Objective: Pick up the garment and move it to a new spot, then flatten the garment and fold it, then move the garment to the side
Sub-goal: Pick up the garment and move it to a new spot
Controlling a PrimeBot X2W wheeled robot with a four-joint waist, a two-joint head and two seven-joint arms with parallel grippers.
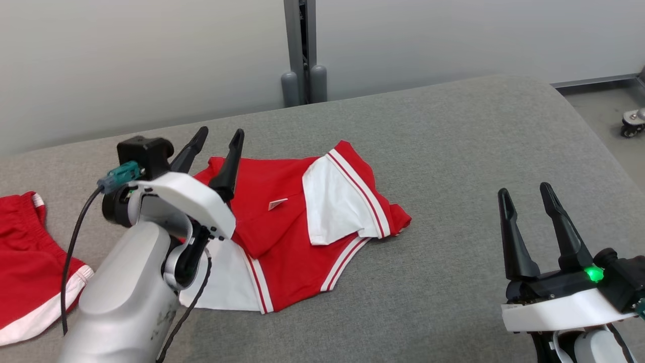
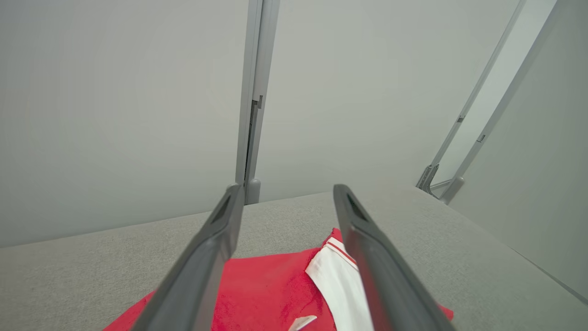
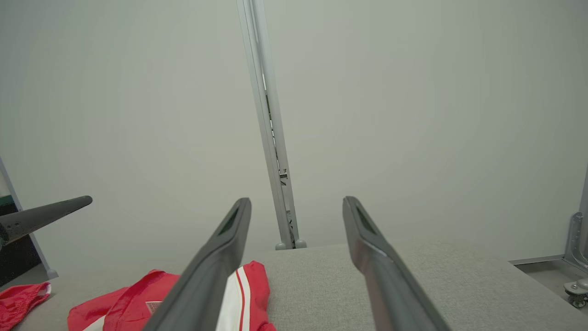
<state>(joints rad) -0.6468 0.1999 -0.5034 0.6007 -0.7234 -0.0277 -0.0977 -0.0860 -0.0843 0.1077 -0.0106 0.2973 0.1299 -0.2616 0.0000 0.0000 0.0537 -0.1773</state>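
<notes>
**Plainly, both claws are slack and the red garment lies rumpled on the grey cushion**

From the lower left of the head view, the left arm's pale forearm climbs into the frame. Its wrist is cocked, so the left gripper [image 1: 220, 132] points up the frame and leans a little to the right. Its two dark fingers are spread, with nothing between them. They stand over the left end of the garment [image 1: 282, 237], and whether they touch the cloth I cannot tell. In its own wrist view the red cloth lies below the parted fingers.

The right gripper [image 1: 524, 189] sits at the lower right, well apart from the garment. It points up the frame and is likewise unclenched and holding nothing.

The garment is a pair of red shorts with white side panels and striped hems, lying just left of centre on the grey cushion [image 1: 453, 166]. Its long axis runs from lower left to upper right of the frame. One white panel is folded over at the upper right end, and a small label [image 1: 277, 203] shows near the middle.

A second red garment [image 1: 25, 262] lies at the far left edge.
</notes>
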